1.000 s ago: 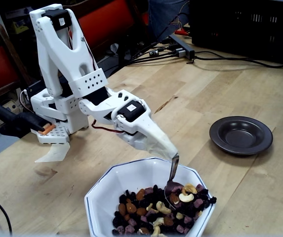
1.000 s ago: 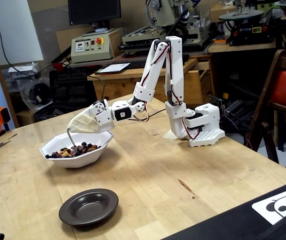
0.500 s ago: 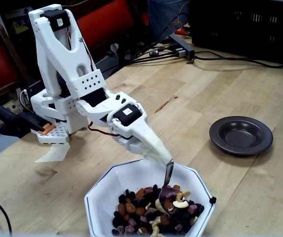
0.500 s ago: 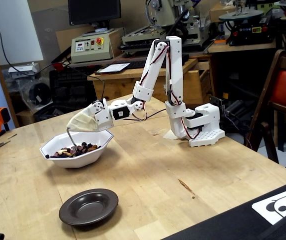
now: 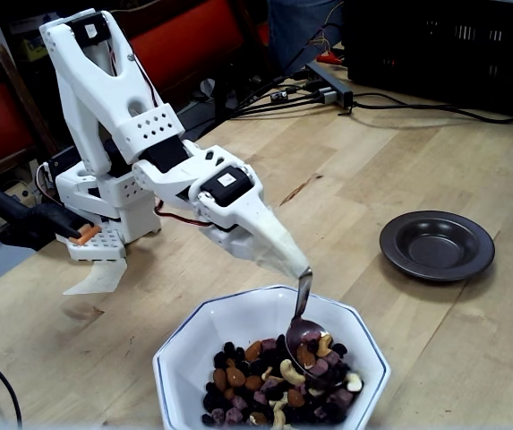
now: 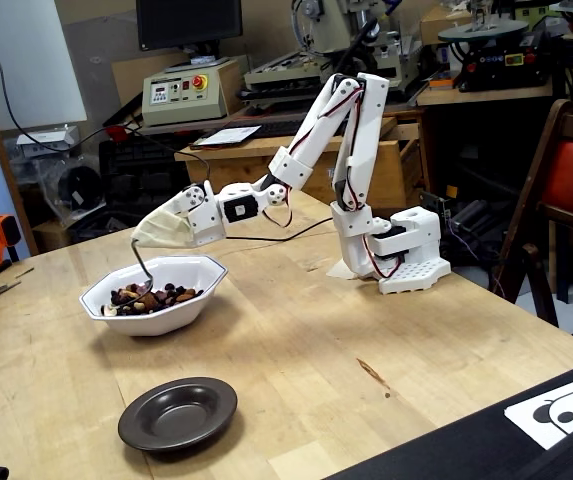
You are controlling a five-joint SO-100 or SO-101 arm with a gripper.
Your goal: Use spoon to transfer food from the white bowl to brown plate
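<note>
A white robot arm reaches over a wooden worktop [image 5: 471, 358] in a cluttered workshop, its claw [image 5: 294, 262] wrapped in pale beige tape that hides the jaws; whether they are open or closed cannot be told, though the spoon [image 5: 303, 327] hangs firmly from the taped tip. The spoon's handle runs steeply down into the white bowl [image 5: 193, 340], and its oval end sits low among the food [image 5: 269, 381], a heap of almonds, cashews and dark dried fruit piled toward the near side of the dish. A few pieces appear to lie in the spoon already. In the other fixed view the claw [image 6: 146, 238] stands above the far rim of the white bowl [image 6: 181, 312], with the spoon [image 6: 142, 271] dipping into the food [image 6: 151, 294].

The brown plate [image 5: 436, 244] waits empty, well apart from the bowl on the worktop; in the other fixed view the brown plate [image 6: 178, 413] lies nearer the camera than the bowl.

The step in hand looks to be scooping. To do it well, the spoon should probably be levelled before it rises, so its hollow faces up and the load does not slide off. A slow, steady lift clear of the rim would guard against spills on the way to the plate.
</note>
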